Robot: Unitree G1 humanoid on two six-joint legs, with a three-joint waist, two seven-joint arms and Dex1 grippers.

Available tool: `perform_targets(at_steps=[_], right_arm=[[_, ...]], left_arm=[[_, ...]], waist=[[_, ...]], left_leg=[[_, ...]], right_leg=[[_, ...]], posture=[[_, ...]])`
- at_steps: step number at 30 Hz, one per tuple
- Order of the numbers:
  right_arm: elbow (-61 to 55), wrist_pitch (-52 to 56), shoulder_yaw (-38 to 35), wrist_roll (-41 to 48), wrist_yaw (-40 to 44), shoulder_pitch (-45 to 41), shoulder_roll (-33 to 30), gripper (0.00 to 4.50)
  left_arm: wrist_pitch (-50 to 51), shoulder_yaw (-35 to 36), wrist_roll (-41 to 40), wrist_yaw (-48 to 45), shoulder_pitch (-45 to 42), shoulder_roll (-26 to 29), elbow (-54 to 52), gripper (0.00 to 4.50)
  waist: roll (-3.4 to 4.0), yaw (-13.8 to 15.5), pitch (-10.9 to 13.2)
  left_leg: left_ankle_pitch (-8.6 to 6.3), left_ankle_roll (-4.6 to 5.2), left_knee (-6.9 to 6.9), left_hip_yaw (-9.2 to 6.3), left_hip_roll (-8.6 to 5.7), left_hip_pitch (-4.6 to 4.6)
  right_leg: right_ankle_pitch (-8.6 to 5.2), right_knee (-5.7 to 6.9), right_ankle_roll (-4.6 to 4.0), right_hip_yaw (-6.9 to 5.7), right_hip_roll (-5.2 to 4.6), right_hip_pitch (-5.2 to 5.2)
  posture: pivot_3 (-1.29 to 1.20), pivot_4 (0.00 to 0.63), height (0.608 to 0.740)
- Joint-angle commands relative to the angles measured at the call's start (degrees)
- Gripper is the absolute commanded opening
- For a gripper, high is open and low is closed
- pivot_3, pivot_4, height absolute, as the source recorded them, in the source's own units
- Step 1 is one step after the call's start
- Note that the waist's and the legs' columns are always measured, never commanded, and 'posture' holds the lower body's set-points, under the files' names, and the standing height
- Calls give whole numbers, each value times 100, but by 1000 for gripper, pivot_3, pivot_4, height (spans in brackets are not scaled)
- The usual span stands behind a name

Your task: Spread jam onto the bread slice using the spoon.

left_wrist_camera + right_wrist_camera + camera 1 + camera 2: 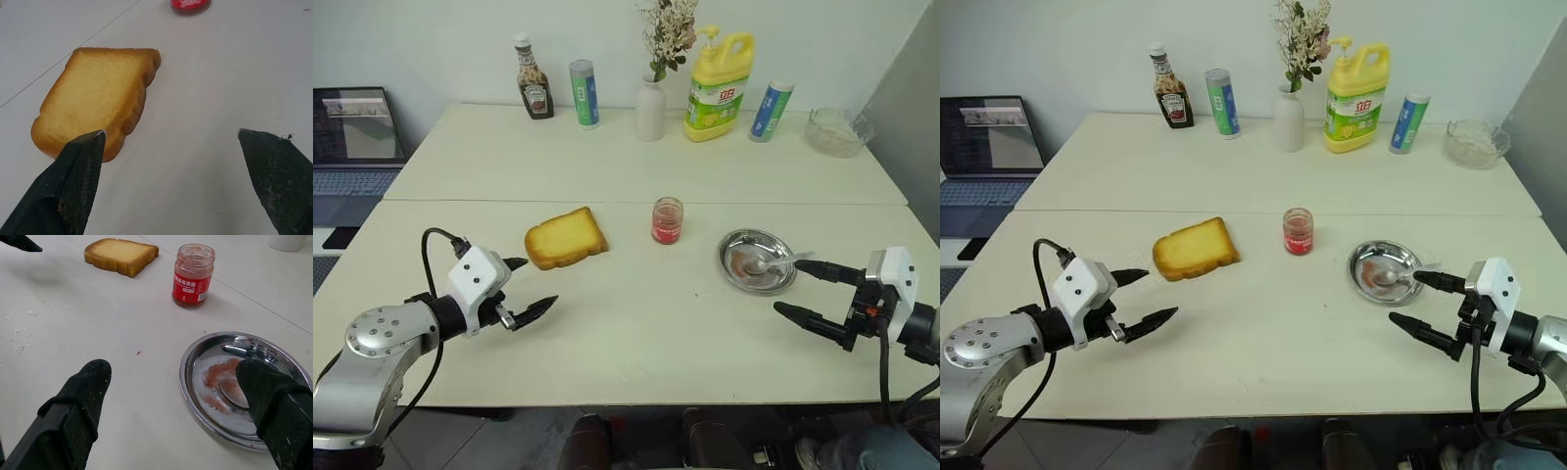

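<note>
Left gripper (523, 287) hangs over the near left part of the table (636, 333), fingers spread wide and empty, tips aimed toward the bread slice (566, 238) just ahead of it, not touching. Right gripper (798, 289) likewise gapes wide and holds nothing; it sits at the near right, one finger (266, 391) reaching over the rim of the steel dish (736, 276), the other (80, 404) above bare tabletop beside the dish.

Bread slice lies flat, golden with a browner crust, left of centre. Jam (667, 221): small clear jar, red contents, red label, no lid on it, standing upright between the bread and the dish, apart from both. Spoon (767, 262) rests in the dish, bowl down among red smears, handle laid over the far right rim. Bread top looks plain, no red on it.

Along the far edge of the table: ketchup bottle (533, 79), green tube (583, 93), white vase with dried flowers (651, 106), yellow detergent jug (718, 86), blue-green tube (771, 110), glass bowl (836, 131). Laptop (352, 142) stands off the left side.
</note>
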Motion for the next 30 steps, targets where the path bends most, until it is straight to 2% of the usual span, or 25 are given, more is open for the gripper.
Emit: perform_targets(at_steps=[1, 9, 14, 21, 26, 30], right_arm=[[-177, -14, -155, -15, 0, 69, 16, 4448], [-251, -62, -145, -81, -18, 204, 55, 4448], [-335, 1, -70, -78, -50, 179, 115, 4448], [-514, 273, 36, 15, -151, 87, 183, 4448], [-553, 323, 104, 104, -95, -47, 185, 4448], [-772, 408, 285, 202, -178, -323, 160, 4448]], left_arm=[[57, 20, -141, -38, -133, -8, -87, 4500], [65, -147, 71, 20, -242, 60, 58, 4500], [-410, -139, 87, -88, -195, -111, 127, 4500], [-479, -123, 107, -67, -108, -249, 253, 4500], [-561, -17, 292, 367, -207, -463, 480, 4500], [-126, 285, 202, 1066, -520, -814, 836, 4500]], waist=[[0, 1, 0], [-1, 5, 0], [-1, 7, 0], [-1, 7, 0], [-1, 8, 0], [-1, 7, 0]], left_leg=[[0, 0, 0, 1, 0, 0], [0, 0, 1, 0, -1, -1], [0, 0, 2, 0, -1, -1], [0, 0, 4, -1, -1, -1], [0, 0, 5, -1, -1, -1], [0, 0, 10, -4, -1, -2]], right_leg=[[0, 0, 0, 0, 0, 0], [1, 0, 2, 0, 0, 0], [1, 0, 1, 0, 0, 0], [1, 2, 2, 0, 1, 1], [1, 2, 2, 0, 0, 1], [3, 4, 4, -3, 1, 2]], posture=[[0, 150, 740], [0, 150, 740], [0, 150, 740], [0, 150, 740], [0, 150, 740], [0, 150, 740]])
